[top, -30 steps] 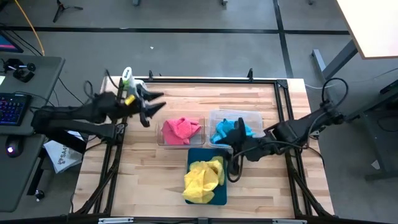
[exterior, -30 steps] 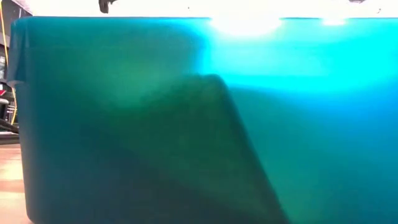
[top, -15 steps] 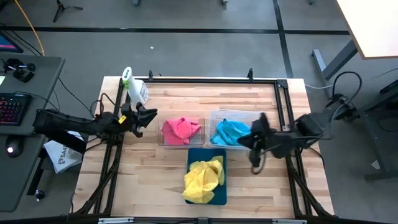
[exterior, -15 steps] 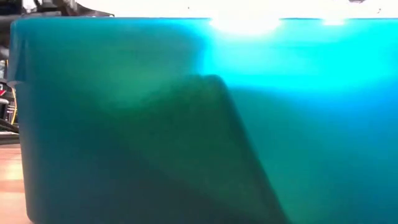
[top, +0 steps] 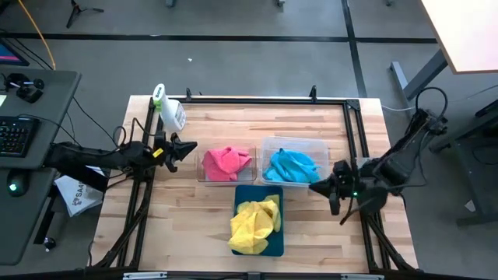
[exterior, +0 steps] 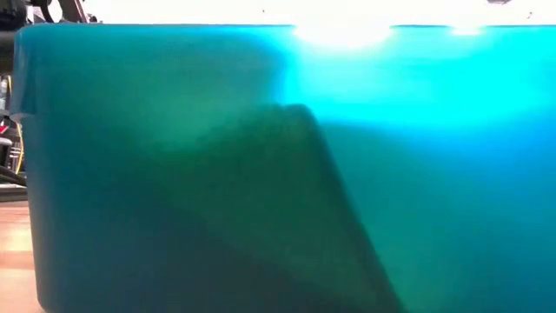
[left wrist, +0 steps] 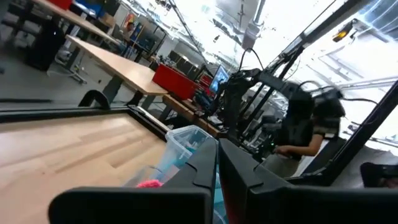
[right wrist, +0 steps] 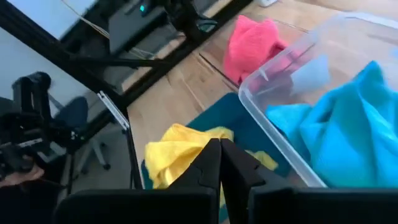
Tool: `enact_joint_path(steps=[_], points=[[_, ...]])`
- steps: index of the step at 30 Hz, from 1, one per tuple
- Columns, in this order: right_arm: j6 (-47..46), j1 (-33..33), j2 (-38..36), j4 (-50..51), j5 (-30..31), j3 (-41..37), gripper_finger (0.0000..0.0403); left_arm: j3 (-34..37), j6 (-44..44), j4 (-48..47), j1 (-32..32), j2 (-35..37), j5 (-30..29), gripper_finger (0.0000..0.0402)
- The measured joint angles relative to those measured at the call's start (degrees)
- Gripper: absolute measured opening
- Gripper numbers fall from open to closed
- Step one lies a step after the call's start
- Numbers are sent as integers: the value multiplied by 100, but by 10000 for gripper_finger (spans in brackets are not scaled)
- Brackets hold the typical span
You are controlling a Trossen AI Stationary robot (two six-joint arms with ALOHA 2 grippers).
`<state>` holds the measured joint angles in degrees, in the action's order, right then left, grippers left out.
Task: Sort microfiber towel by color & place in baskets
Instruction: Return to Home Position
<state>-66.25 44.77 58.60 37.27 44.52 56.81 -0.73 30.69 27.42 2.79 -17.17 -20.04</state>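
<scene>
A pink towel [top: 227,162] lies in the narrower clear tub [top: 204,175]. A blue towel [top: 291,166] fills the wider clear tub [top: 320,147]. A yellow towel [top: 254,225] sits piled on the dark teal tray [top: 275,247], nearer the front. My left gripper [top: 189,148] is shut and hovers left of the pink tub, holding nothing. My right gripper [top: 314,187] is shut as well, just off the blue tub's near right corner. The right wrist view shows its fingers [right wrist: 208,163] pointing over the yellow towel [right wrist: 177,151], with the blue towel [right wrist: 339,134] and pink towel [right wrist: 251,42] beyond.
A white spray bottle with a green top [top: 166,110] stands at the table's far left corner. The teal tray's wall [exterior: 278,174] fills the low view. A person [left wrist: 308,127] sits at a desk beyond the table. Bare wood [top: 334,241] lies at the front right.
My left gripper has shut and sunk from beside the spray bottle to a spot left of the pink tub, its arm shifting a little toward the table's front edge. My right gripper has pulled away from over the blue towel toward the right edge. The towels have stayed put.
</scene>
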Motion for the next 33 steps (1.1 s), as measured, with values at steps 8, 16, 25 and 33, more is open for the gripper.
enact_joint_path(steps=[8,16,25,33], points=[[2908,-1971,-1063,-4027,-2201,-2104,0,0,68,-2,0,0,29,7],[4620,-4063,-2453,-3522,-4406,-2624,0,0,64,-107,0,-7,32,7],[4624,-4623,-4453,-3230,-4919,-3809,0,0,62,-107,0,-7,34,7],[4838,-4644,-5144,-4916,-4669,-5106,0,0,62,-109,-1,-7,36,7]])
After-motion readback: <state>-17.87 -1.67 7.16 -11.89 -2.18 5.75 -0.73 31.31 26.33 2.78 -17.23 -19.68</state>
